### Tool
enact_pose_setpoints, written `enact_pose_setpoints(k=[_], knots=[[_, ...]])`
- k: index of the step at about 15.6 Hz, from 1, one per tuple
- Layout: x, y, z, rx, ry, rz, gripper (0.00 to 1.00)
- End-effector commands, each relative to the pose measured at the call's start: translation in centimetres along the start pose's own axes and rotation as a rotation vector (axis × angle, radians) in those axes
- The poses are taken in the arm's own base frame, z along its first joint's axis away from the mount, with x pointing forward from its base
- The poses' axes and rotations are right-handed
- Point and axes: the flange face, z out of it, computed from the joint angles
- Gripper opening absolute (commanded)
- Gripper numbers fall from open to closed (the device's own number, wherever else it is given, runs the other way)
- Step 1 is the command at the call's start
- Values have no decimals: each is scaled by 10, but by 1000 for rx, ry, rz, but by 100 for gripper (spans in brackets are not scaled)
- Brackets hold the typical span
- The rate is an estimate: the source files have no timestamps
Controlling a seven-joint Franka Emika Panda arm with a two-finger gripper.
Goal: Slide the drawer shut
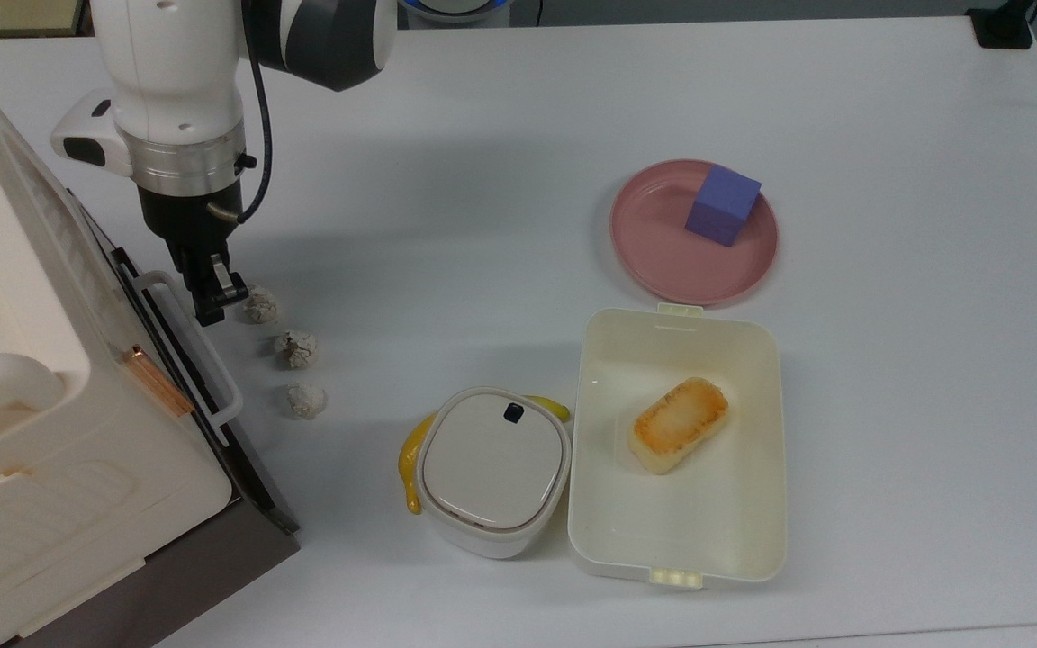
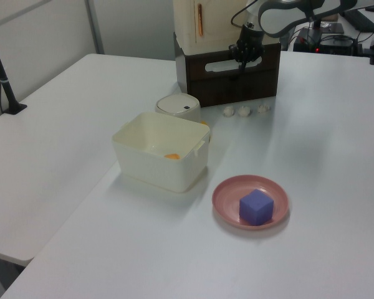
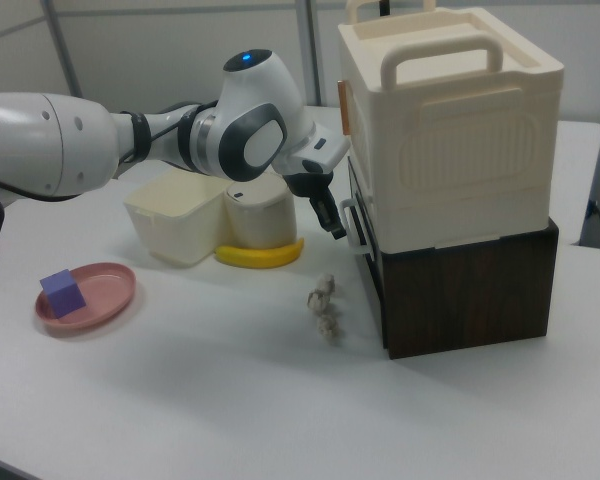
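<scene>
The drawer [image 1: 169,349] sits pushed into the cabinet. Its dark brown front panel lies flush with the dark wooden base, and none of its inside shows. The white loop handle [image 1: 205,346] sticks out from the panel. My gripper [image 1: 211,306] points down with its fingers shut and empty, its tip against the middle part of the handle. In the left view the gripper [image 2: 243,55] hangs right in front of the drawer front [image 2: 262,59]. The right view shows the gripper [image 3: 332,222] touching the handle [image 3: 351,226].
Three crumpled white lumps [image 1: 296,348] lie on the table just beside the handle. Nearby stand a white lidded pot [image 1: 493,468] on a banana [image 1: 410,459], an open cream lunch box [image 1: 676,540] holding toasted bread [image 1: 679,423], and a pink plate [image 1: 653,261] with a purple cube [image 1: 722,205].
</scene>
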Motion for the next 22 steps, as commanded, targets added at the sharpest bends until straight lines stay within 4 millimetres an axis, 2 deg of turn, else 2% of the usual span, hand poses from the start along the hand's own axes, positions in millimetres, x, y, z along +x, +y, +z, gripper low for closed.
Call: enact_pose_setpoints(k=[1,4,5,7,9,10,11,12,13,16,22], knots=[[-17,-3,-35,-38,-49,-185,9],[-67,-12,-67,-58,-226,-432,16],[-81,-11,-82,-41,-263,-502,22],[-103,-11,-111,-18,-303,-630,27],[-126,-18,-136,0,-343,-761,37],[-136,-21,-144,7,-358,-816,46],[-147,-24,-152,15,-365,-866,60],[-158,-27,-159,24,-369,-906,84],[-161,-28,-162,29,-370,-928,100],[-165,-30,-161,40,-378,-1016,100],[-159,-26,-163,36,-386,-1013,100]])
